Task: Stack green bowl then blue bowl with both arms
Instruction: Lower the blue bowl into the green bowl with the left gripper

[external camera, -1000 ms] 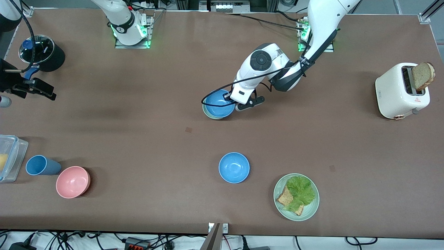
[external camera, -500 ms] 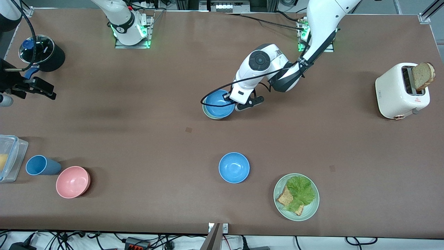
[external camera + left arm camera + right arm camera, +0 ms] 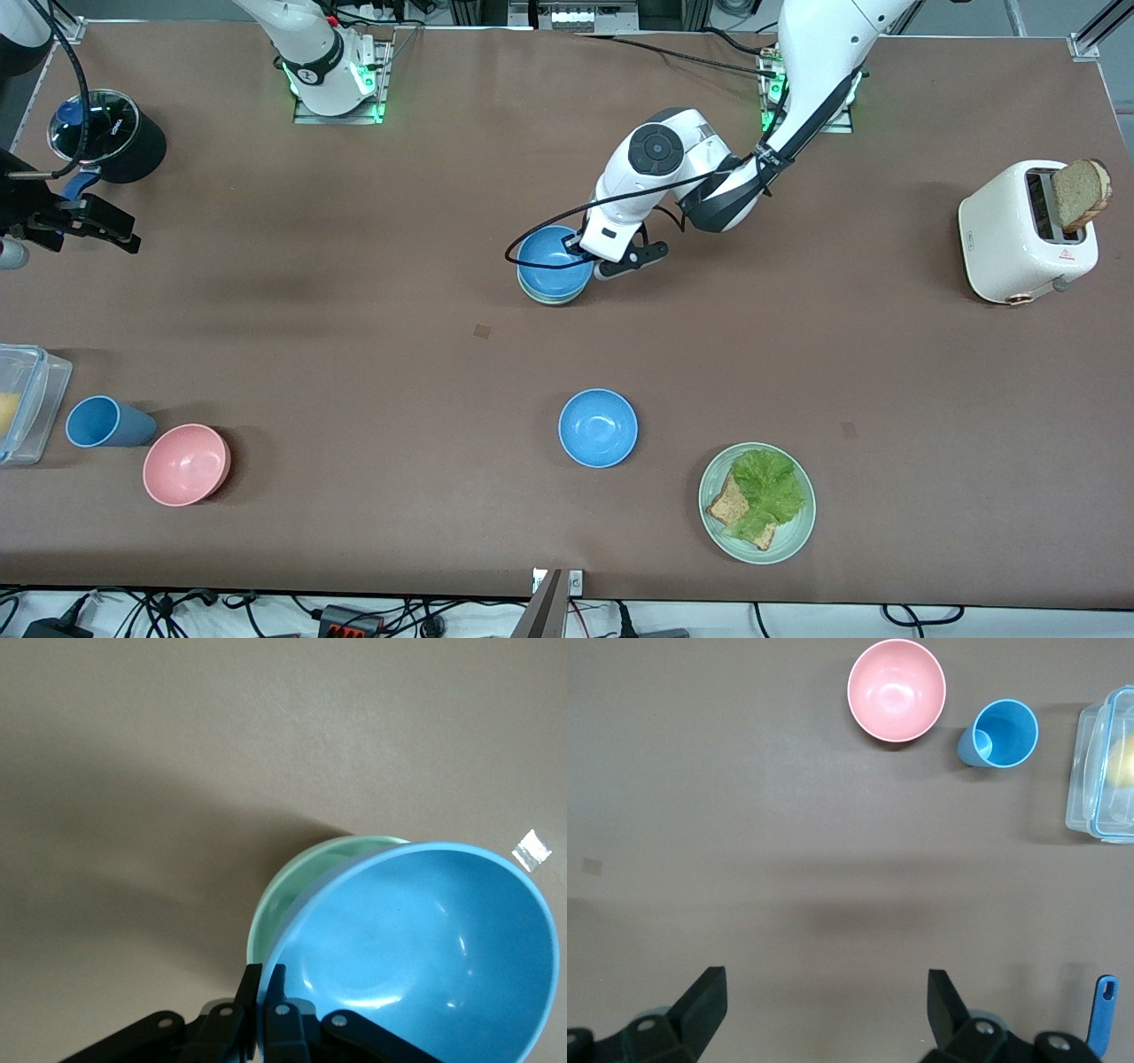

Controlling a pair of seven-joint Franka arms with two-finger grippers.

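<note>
A blue bowl sits tilted in the pale green bowl near the table's middle, with the green rim showing under its nearer edge. My left gripper is shut on the blue bowl's rim. The left wrist view shows the fingers pinching the blue bowl, with the green bowl beneath and offset. A second blue bowl stands alone nearer the camera. My right gripper is open and empty in the air at the right arm's end of the table; it shows in its own wrist view.
A pink bowl, a blue cup and a clear container stand at the right arm's end. They show in the right wrist view too. A black pot, a green plate with lettuce and bread, and a toaster also stand on the table.
My left gripper and the blue bowl have shifted slightly toward the right arm's end and the robots' bases. More green rim shows beneath. The right gripper has barely moved.
</note>
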